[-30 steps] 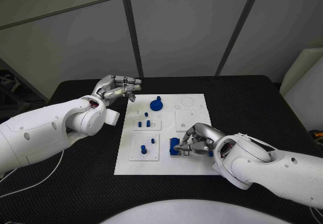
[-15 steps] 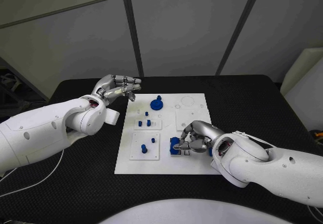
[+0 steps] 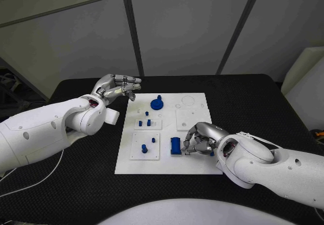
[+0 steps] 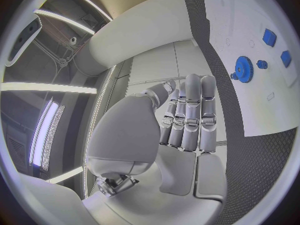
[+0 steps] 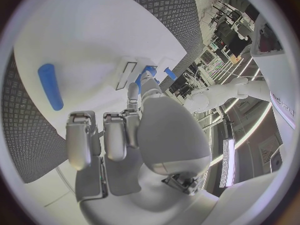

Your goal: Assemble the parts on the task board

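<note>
Several small blue parts [image 3: 157, 104], flat white task board [image 3: 195, 166]

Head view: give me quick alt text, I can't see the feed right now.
The right robot hand hovers curled over the white rectangular task board, beside an upright blue block. The left robot hand, fingers curled and holding nothing, hovers off the board's far left corner, near a blue gear-shaped disc.

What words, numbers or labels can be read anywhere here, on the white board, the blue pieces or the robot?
No text is readable.
Task board: faint marks, no words or numbers legible.
Blue parts, such as the gear: plain.
Left robot hand and right robot hand: no label or brand visible.
</note>
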You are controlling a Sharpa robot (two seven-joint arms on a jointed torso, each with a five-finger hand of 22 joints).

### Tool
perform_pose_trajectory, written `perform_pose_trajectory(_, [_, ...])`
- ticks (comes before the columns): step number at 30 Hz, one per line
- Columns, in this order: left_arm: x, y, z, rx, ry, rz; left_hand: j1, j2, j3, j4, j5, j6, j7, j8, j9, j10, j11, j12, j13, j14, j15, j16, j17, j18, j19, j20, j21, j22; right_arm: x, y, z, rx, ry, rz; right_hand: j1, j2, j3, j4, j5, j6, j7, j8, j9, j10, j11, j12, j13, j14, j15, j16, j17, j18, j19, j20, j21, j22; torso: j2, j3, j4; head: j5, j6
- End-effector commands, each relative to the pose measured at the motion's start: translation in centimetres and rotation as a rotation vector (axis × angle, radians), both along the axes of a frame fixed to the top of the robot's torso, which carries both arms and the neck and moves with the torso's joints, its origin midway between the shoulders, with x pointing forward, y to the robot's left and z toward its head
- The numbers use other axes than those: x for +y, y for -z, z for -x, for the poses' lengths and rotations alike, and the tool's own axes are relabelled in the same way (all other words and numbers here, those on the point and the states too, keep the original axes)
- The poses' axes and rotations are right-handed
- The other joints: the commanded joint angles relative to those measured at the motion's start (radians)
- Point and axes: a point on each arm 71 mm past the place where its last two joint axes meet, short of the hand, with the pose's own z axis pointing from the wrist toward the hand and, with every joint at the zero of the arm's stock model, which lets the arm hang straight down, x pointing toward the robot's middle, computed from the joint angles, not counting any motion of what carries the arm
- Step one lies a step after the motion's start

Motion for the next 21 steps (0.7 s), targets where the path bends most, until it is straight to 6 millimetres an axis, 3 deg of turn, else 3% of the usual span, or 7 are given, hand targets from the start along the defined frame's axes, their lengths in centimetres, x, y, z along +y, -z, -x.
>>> perform_pose_trajectory(1, [-0.1,-0.1,0.0,-0.005,0.004,0.005,-0.001,0.011,-0.008,-0.001,-0.002,-0.001,0.007,0.004,-0.002,-0.009,-0.001,0.003,0.001,-0.004,0.0,-0.005,-0.001,-0.017,-0.005,0.003,-0.002,-0.001,-0.1,-0.4,0.0,-0.029,0.0,-0.019,-0.017,-0.005,-0.005,0.011,0.001,0.003,0.002,-0.009,-0.002,0.025,-0.003,-0.006,0.117,0.083,-0.006,0.002,0.16,-0.015,0.107,-0.007,0.003,0.263,-0.001,-0.0004,0.0005,-0.001,0.0])
perform_pose_trajectory(6, [0.0,-0.1,0.0,-0.005,0.003,0.004,-0.001,0.011,-0.008,-0.001,-0.002,-0.001,0.007,0.004,-0.002,-0.009,-0.001,0.003,0.001,-0.004,0.0,-0.005,-0.001,-0.017,-0.005,0.003,-0.002,-0.001,-1.0,-0.7,0.1,-0.047,0.026,-0.062,-0.047,-0.007,-0.008,0.038,0.022,-0.015,0.011,-0.03,-0.011,0.02,0.004,-0.019,0.11,0.082,-0.001,-0.002,0.155,-0.015,0.107,-0.003,0.003,0.263,-0.001,0.0003,0.0003,-0.001,0.002])
perform_pose_trajectory(9, [0.0,-0.1,0.0,-0.005,0.002,0.004,-0.001,0.011,-0.008,-0.001,-0.002,-0.001,0.007,0.004,-0.002,-0.009,-0.001,0.003,0.001,-0.004,0.0,-0.005,-0.001,-0.017,-0.005,0.003,-0.002,-0.001,-2.2,-0.8,0.2,-0.037,0.054,-0.072,-0.062,-0.002,-0.005,0.058,0.039,-0.043,0.025,-0.068,-0.03,0.017,0.015,-0.025,0.107,0.082,0.007,-0.002,0.154,-0.015,0.107,0.002,0.003,0.263,-0.002,-0.0005,-0.0008,-0.003,0.003])
perform_pose_trajectory(14, [0.1,-0.1,0.0,-0.004,0.001,0.003,-0.001,0.011,-0.008,-0.001,-0.002,-0.001,0.007,0.004,-0.002,-0.009,-0.001,0.003,0.001,-0.004,0.0,-0.005,-0.001,-0.017,-0.005,0.003,-0.002,-0.001,-5.3,-1.1,-0.1,-0.017,0.116,-0.056,-0.07,-0.004,-0.001,0.085,0.06,-0.061,0.057,-0.171,-0.103,0.013,0.045,-0.036,0.102,0.082,0.032,-0.003,0.153,-0.015,0.106,0.026,0.002,0.263,-0.001,0.0008,-0.0039,-0.011,0.006])
perform_pose_trajectory(16, [0.1,-0.1,0.0,-0.004,0.0,0.003,-0.001,0.011,-0.008,-0.001,-0.002,-0.001,0.007,0.004,-0.002,-0.009,-0.001,0.003,0.001,-0.004,0.0,-0.005,-0.001,-0.017,-0.005,0.003,-0.002,-0.001,-6.4,-1.2,0.0,-0.011,0.135,-0.042,-0.075,-0.006,-0.003,0.093,0.069,-0.057,0.062,-0.192,-0.12,0.013,0.047,-0.036,0.102,0.082,0.036,-0.003,0.152,-0.015,0.106,0.03,0.002,0.262,-0.002,0.0001,-0.0048,-0.019,0.007])
perform_pose_trajectory(21, [0.0,0.0,0.1,-0.003,0.001,0.004,-0.001,0.011,-0.008,-0.001,-0.002,-0.001,0.007,0.004,-0.002,-0.009,-0.001,0.003,0.001,-0.004,0.0,-0.005,-0.001,-0.017,-0.005,0.003,-0.002,-0.001,-8.2,-1.5,0.2,-0.013,0.162,-0.005,-0.083,-0.01,-0.017,0.107,0.139,-0.03,0.064,-0.229,-0.154,0.015,0.049,-0.036,0.104,0.082,0.039,-0.003,0.153,-0.015,0.107,0.035,0.002,0.263,-0.001,0.0009,-0.0078,-0.035,0.01])
